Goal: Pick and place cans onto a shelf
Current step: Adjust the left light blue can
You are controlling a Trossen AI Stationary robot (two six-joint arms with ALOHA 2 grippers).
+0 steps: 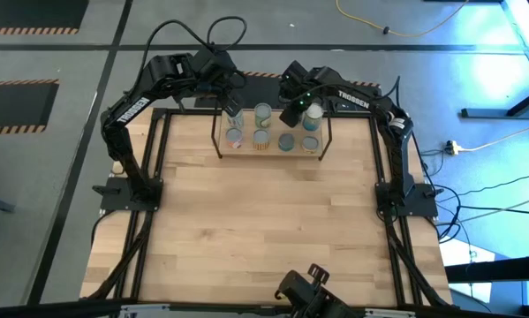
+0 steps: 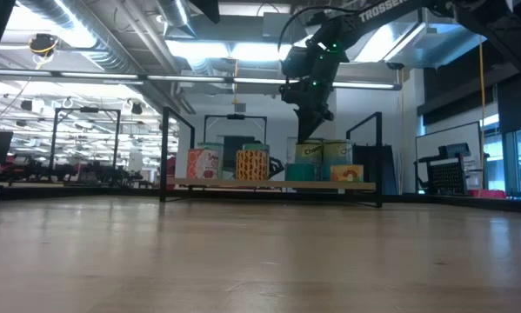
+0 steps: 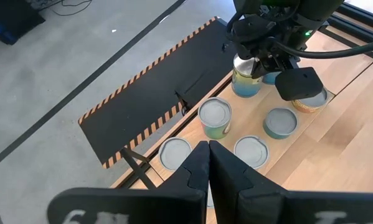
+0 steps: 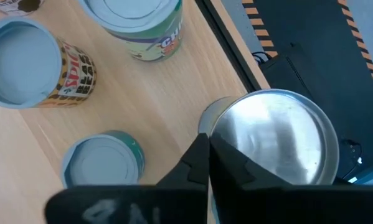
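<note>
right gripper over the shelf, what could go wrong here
The right gripper hangs low above the closely packed cans on the shelf, so a sideways move could topple one. The silver-topped can under it stands by the shelf's back edge and might be nudged off. The left gripper is close, so the arms could clash.

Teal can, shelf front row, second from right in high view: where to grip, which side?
Grip the teal can by its side walls just under the rim, coming straight down. It stands upright, and neighbouring cans sit close on both sides along the row, so probably close the grip front-to-back, where more room shows.
</note>
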